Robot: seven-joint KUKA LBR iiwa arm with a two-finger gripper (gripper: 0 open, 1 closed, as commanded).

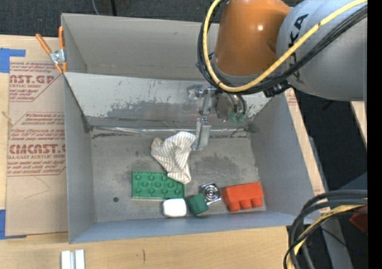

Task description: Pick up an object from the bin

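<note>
My gripper [202, 138] hangs below the orange wrist cover near the middle of the bin, toward its back wall. Its lower end sits at the upper right corner of a crumpled white checked cloth [175, 155]; whether it touches the cloth I cannot tell. The cloth lies on the bin floor, and its lower edge overlaps a flat green studded brick plate [155, 186].
Along the front wall lie a small white block [175, 207], a dark green piece [196, 204], a shiny metal part [209, 191] and an orange-red brick [243, 196]. The left part of the bin floor is bare grey metal.
</note>
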